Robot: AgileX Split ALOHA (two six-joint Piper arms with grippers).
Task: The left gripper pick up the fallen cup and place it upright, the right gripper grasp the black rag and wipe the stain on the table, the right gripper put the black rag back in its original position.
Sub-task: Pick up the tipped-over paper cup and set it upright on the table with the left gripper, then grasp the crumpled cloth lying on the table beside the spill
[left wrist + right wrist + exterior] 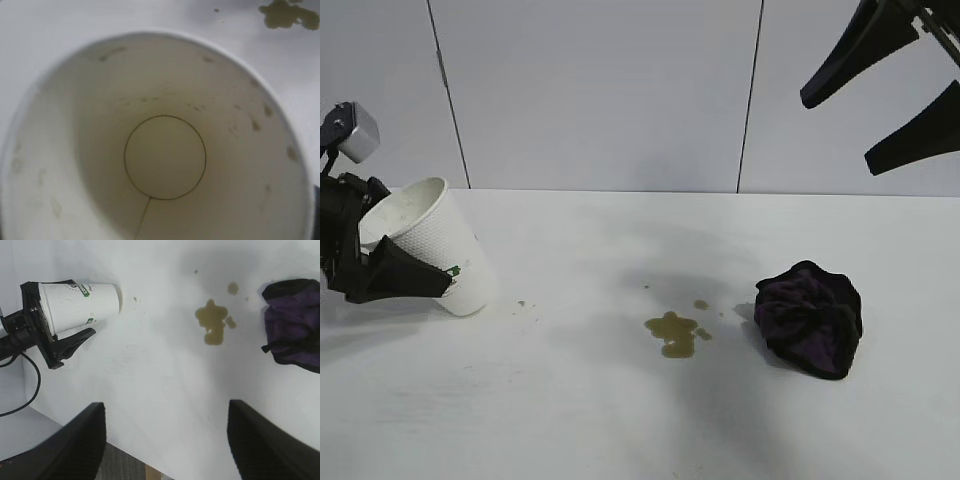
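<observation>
- White ribbed paper cup (425, 243) sits at the left end of the counter (620, 400), base down but tilted, mouth leaning toward the left gripper (395, 262).
- Left gripper: fingers spread wide on either side of the cup wall; one dark finger (405, 272) lies along the near side. Judgement: the cup is still held and not yet plumb.
- To finish the step well, the fingers should clear the wall evenly and draw back without dragging the rim, or the cup may tip again.
- Right gripper (885, 95) hangs high over the right side, fingers apart, holding nothing.
- Black rag (810, 318) lies on the counter at the right; the stain (675, 333) is just beside it, toward the cup, unwiped.
- Hidden: the cup's base contact with the counter cannot be confirmed from any view; the far finger is behind the cup.
- The left wrist view is filled by the cup interior, so the fingers barely show there.
</observation>
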